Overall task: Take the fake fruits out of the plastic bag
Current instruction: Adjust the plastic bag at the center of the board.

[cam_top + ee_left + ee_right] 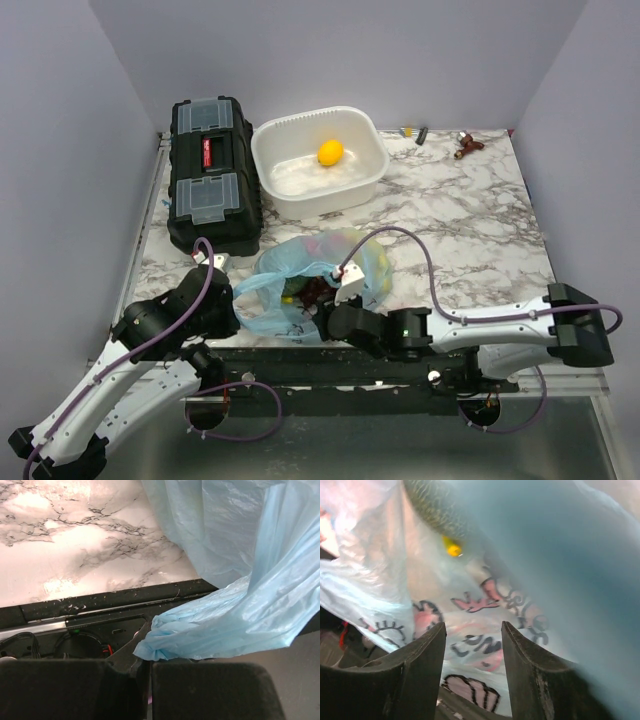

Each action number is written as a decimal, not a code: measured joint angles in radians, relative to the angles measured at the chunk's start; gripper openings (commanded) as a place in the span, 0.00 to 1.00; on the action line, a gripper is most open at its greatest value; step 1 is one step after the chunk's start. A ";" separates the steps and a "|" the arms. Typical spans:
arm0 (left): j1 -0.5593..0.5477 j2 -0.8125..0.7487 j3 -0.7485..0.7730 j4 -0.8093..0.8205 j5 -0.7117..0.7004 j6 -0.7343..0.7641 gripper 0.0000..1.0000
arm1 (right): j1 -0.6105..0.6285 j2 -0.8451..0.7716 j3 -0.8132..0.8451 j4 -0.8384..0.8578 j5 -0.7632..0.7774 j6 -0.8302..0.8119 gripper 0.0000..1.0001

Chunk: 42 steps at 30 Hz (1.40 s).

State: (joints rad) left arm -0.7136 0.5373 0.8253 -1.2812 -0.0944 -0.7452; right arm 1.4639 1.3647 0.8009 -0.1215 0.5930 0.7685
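at the near edge of the table [470,220], the plastic bag [275,262] sits between the arms, one fake fruit out in the white bin, the rest not yet out. left gripper [147,666] is clamped on its bunched rim; right gripper [472,632], angled down into the mouth, has jaws parted and empty. next it likely must close on the grape bunch [318,290].

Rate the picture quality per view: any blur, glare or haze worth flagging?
Top external: sharp and evenly lit, with mild sheen on the table. Left wrist: bag crisp, white glare patches on the table, left gripper dark and underexposed. Right wrist: bag film close to the lens hazes the right side blue; right gripper soft-edged.
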 measured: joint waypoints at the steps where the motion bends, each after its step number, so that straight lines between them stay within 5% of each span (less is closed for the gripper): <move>1: 0.000 0.000 0.000 0.000 0.000 0.000 0.00 | -0.003 -0.026 0.000 -0.025 0.039 0.010 0.53; 6: 0.000 -0.005 -0.003 0.002 0.000 -0.005 0.00 | -0.090 -0.099 -0.008 -0.240 0.196 0.148 0.52; 11: 0.000 -0.006 -0.006 0.014 0.001 -0.006 0.00 | -0.174 -0.154 -0.069 -0.341 0.220 0.210 0.41; 20: 0.000 0.000 -0.034 0.029 0.051 0.008 0.00 | -0.082 -0.098 -0.050 -0.099 -0.014 -0.018 0.41; 29: 0.000 0.031 -0.036 -0.018 0.042 0.007 0.00 | -0.058 0.093 -0.031 0.122 -0.175 -0.069 0.38; 35: -0.002 0.029 -0.003 -0.070 -0.022 -0.016 0.00 | -0.058 0.178 0.010 0.076 -0.150 -0.003 0.43; 42: -0.002 -0.089 0.075 -0.100 -0.091 -0.057 0.00 | -0.058 0.096 0.014 -0.101 -0.053 0.061 0.54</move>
State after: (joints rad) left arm -0.7155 0.4480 0.9005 -1.3811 -0.1852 -0.8024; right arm 1.4059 1.4609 0.8154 -0.2222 0.5400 0.8299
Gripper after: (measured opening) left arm 0.003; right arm 0.513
